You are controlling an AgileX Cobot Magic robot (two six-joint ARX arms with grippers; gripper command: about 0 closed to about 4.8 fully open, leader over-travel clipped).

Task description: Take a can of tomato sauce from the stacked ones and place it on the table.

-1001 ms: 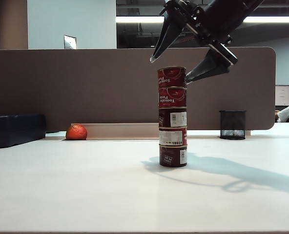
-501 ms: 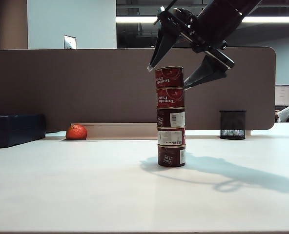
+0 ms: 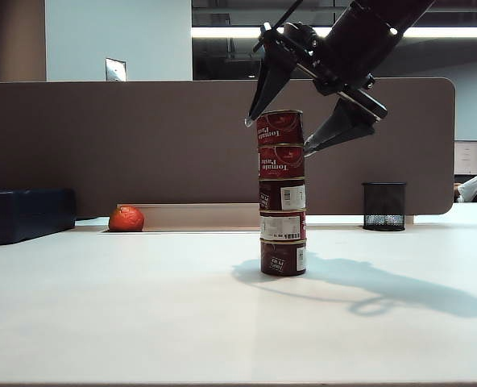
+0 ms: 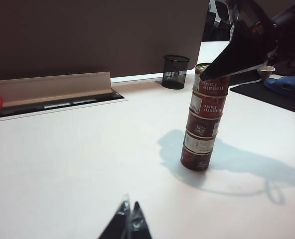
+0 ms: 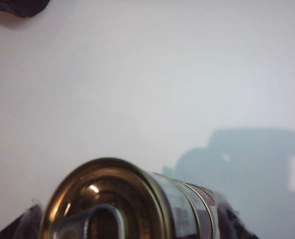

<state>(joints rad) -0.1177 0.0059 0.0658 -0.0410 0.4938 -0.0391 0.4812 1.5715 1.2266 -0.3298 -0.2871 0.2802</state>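
Exterior view: can of tomato sauce (image 3: 280, 127) topmost of the stacked ones (image 3: 283, 193), mid-counter (image 3: 142, 314), axis upright.
Right gripper (image 3: 275, 134): fingers spread wide, straddling the top can from above, one tip each side; not visibly touching.
Left gripper (image 4: 129, 222): well above the counter, well apart from the column; fingers pressed together, empty.
Nearer arm: right.
Room: bare counter all around; mesh bin (image 3: 383, 205) and orange fruit (image 3: 126, 218) far back.

I see the top can of tomato sauce (image 5: 107, 204) with a glossy gold metal lid; stacked ones (image 3: 283, 193) wear semi-gloss dark red paper labels. Desk (image 3: 142, 322) smooth matt white. Right tool (image 3: 279, 133) matt black; bin (image 3: 383, 205) black wire mesh.
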